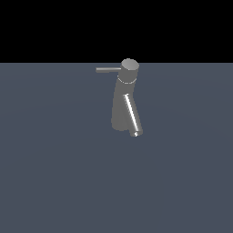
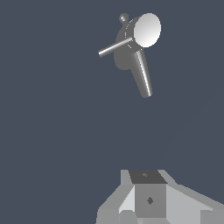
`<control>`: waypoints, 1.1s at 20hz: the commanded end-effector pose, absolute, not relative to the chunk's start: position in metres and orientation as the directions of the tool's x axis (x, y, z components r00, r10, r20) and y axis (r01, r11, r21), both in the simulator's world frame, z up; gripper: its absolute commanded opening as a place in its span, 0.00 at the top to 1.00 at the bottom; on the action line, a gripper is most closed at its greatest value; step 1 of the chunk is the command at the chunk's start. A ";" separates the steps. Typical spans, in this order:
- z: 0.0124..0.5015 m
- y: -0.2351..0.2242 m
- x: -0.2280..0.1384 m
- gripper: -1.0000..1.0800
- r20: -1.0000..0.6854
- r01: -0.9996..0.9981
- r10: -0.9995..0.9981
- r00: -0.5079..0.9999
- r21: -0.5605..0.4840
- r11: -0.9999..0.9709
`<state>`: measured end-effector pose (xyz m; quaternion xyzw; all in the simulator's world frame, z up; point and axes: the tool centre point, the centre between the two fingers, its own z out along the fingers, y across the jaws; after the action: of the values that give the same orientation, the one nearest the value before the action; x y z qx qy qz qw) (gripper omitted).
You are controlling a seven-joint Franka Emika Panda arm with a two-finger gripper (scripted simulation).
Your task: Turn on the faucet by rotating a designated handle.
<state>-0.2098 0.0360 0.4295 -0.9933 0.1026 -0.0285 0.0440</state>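
The faucet [image 1: 122,107] stands alone on the flat grey-blue floor [image 1: 50,173], column leaning, spout tube [image 1: 131,113] slanting downward. The handle [image 1: 108,69] juts straight from the round cap [image 1: 129,65] toward the exterior view's left. Gripper [image 2: 148,199] shows only partly in the wrist view, well apart from the faucet; a fingertip is in frame, but its opening cannot be told.

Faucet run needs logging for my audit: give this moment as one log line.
phase: approach | faucet: upright, untouched | handle: points to exterior view's left | gripper: away from faucet, jaw state unclear
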 end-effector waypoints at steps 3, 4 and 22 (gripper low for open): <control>0.411 0.045 -0.193 1.00 0.068 -0.306 -0.318 0.946 -0.142 -0.941; 0.407 0.047 -0.189 1.00 0.072 -0.328 -0.342 0.937 -0.152 -0.932; 0.349 0.069 -0.109 1.00 0.095 -0.641 -0.703 0.705 -0.340 -0.688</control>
<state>-0.1162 0.0680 0.3534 -0.9202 0.3521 -0.1042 0.1361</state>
